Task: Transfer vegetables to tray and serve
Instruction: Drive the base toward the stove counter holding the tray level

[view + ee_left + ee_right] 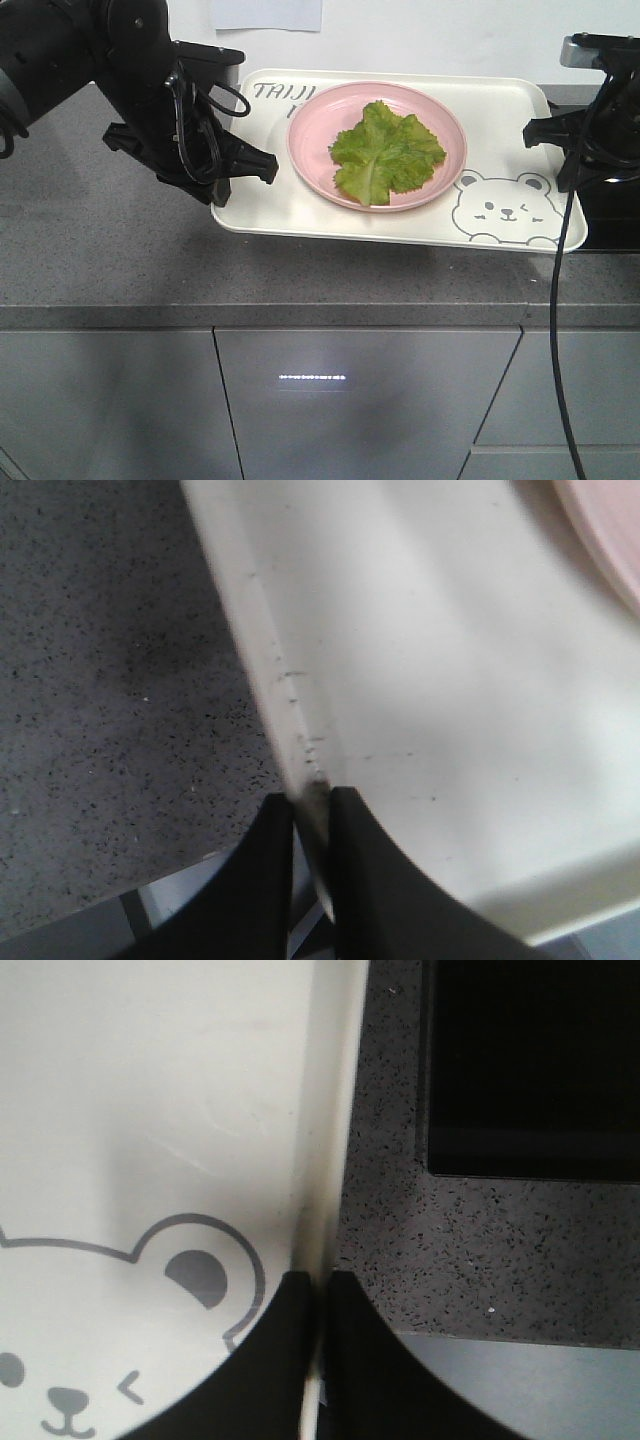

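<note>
- Front view showing vegetables (385, 152) lying on pink plate (305, 150) inside tray (270, 195).
- Front view and 2 wrist views revealing left gripper (310, 805) and right gripper (318, 1285) clamping opposite tray rims.
- Spreading beneath: speckled grey countertop (100, 250); white wall (450, 30) behind.

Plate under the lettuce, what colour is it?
The plate is plain pink, best seen in the exterior front-facing view.

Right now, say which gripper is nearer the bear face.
Right. The right gripper clamps the tray rim beside the bear face; the left gripper clamps the opposite rim, beyond the plate.
</note>
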`<state>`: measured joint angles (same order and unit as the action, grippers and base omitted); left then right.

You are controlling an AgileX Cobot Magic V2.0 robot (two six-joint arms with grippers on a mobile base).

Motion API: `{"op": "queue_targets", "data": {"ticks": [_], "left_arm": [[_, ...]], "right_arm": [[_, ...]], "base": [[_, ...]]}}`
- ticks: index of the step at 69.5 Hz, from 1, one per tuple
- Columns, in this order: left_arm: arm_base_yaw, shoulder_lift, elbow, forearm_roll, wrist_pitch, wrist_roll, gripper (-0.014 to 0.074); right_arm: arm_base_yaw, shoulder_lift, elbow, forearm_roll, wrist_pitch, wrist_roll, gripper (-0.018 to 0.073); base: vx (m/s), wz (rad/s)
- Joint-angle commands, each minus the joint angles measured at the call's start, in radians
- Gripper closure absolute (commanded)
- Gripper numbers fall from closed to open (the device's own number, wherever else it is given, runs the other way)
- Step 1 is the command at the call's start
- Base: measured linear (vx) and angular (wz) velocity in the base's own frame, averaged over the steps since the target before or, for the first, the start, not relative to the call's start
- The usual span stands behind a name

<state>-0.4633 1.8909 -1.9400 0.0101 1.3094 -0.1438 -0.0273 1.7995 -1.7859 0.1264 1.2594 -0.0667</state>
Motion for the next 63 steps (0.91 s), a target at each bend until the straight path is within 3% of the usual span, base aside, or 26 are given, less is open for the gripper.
{"op": "queue_targets", "data": {"ticks": [1,63], "left_arm": [[-0.022,-0.064,-0.039,-0.079,-0.060,0.024,0.0602],[-0.022,-0.064,-0.039,-0.079,-0.060,0.024,0.0602]], "right_arm": [[0.015,-0.058,-0.030,0.093,0.023,-0.025,0.0565],[0.015,-0.058,-0.030,0.093,0.023,-0.025,0.0565]], "base": [[0.05,0.04],[0.06,0.00]]}}
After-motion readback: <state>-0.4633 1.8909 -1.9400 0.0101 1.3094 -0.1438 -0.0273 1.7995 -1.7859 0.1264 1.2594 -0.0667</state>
